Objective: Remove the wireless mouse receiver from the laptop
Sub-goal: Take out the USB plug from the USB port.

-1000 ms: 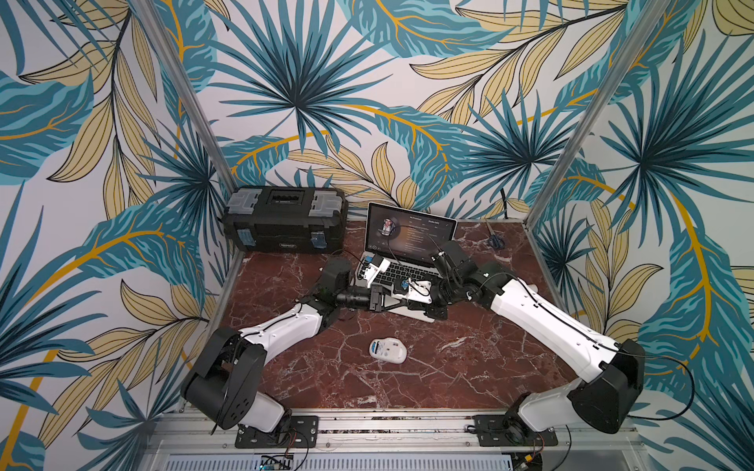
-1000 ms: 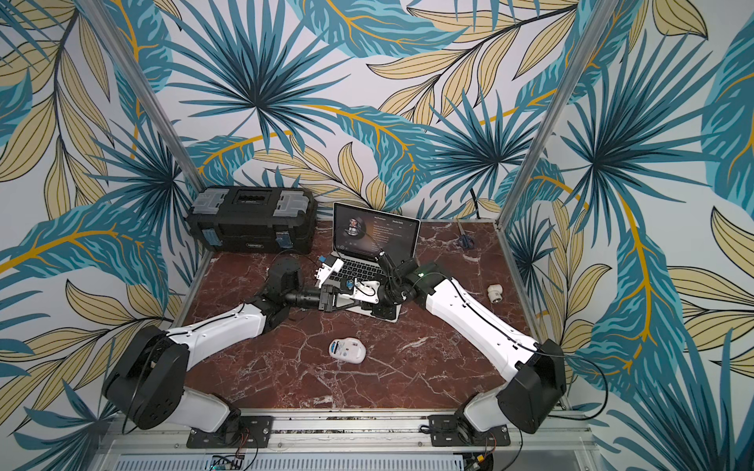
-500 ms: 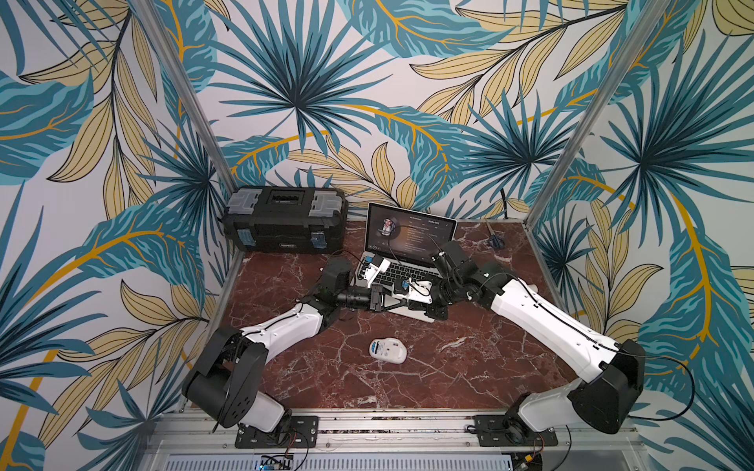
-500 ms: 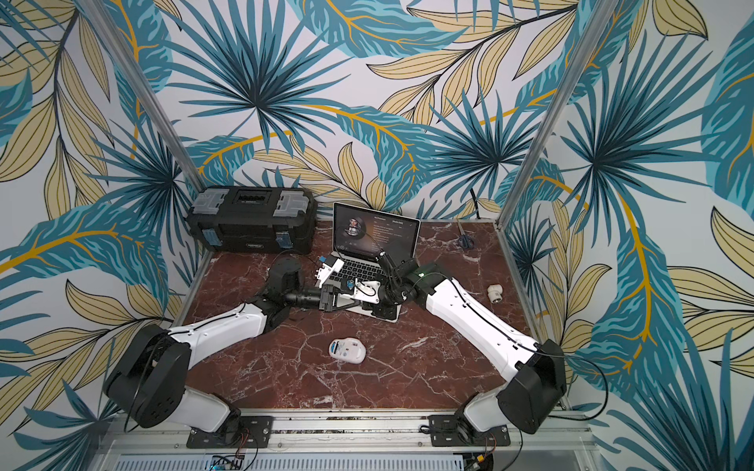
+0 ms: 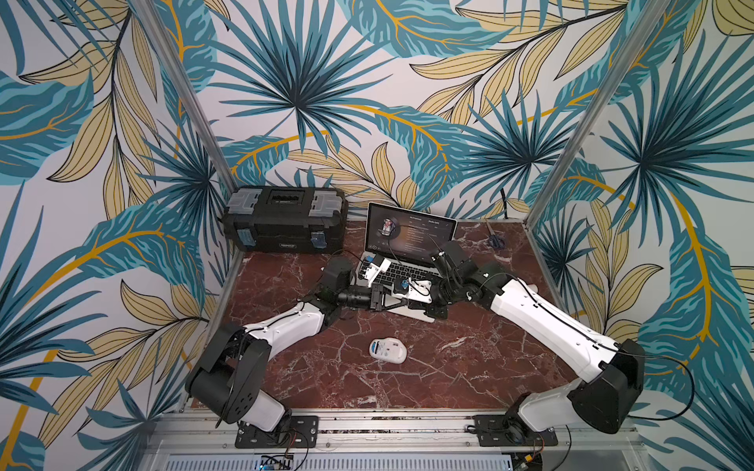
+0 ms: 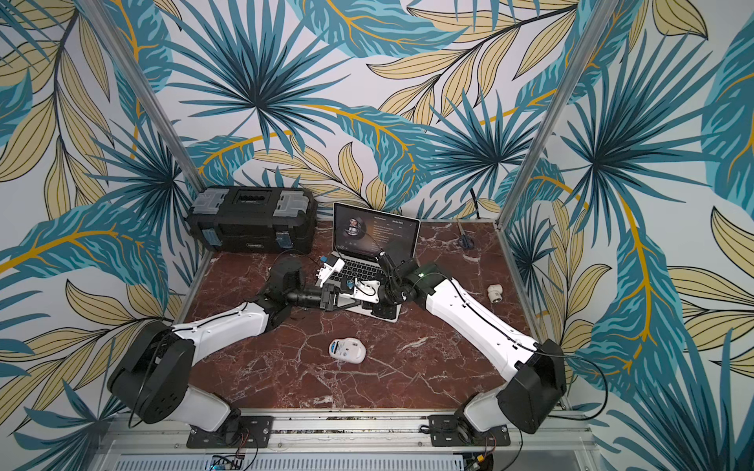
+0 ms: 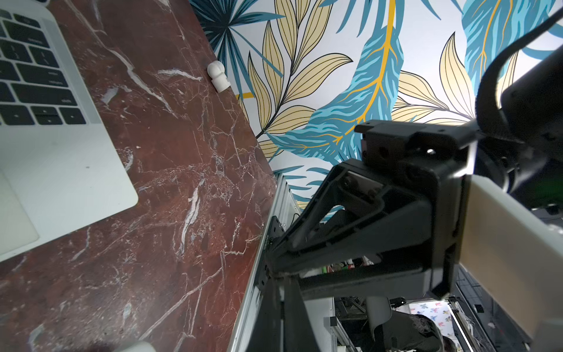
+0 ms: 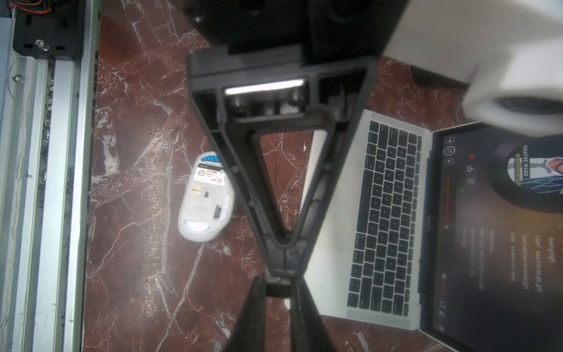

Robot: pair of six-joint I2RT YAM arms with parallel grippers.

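We are seeing both claws closed and facing each other tip to tip. The left claw (image 7: 278,286) is pointing in from the left and the right claw (image 8: 285,265) from the right, each with its fingers drawn together to a point. We are unable to tell whether anything is pinched there, as the receiver is too small for us to make out. The tips are hanging by the front edge of the laptop (image 8: 387,219), toward its right side, raised off the table. The laptop is sitting just beyond the claws with its lid up. Its trackpad is lying nearest them, then the black keys. The lit screen, showing a round picture and lines of text, is standing farthest back.

On the near side of the claws, a white mouse (image 8: 204,207) is lying belly up on the red marble table (image 5: 408,379), well apart from the tips. Off to the right of the claws, a small white piece (image 6: 495,292) is resting near the table's edge. Beyond the claws to the left, a black toolbox (image 5: 285,220) is standing at the back. Beyond them to the right, scissors (image 5: 495,240) are lying in the far corner. Leaf-print walls (image 5: 367,81) are closing in the table on three sides.
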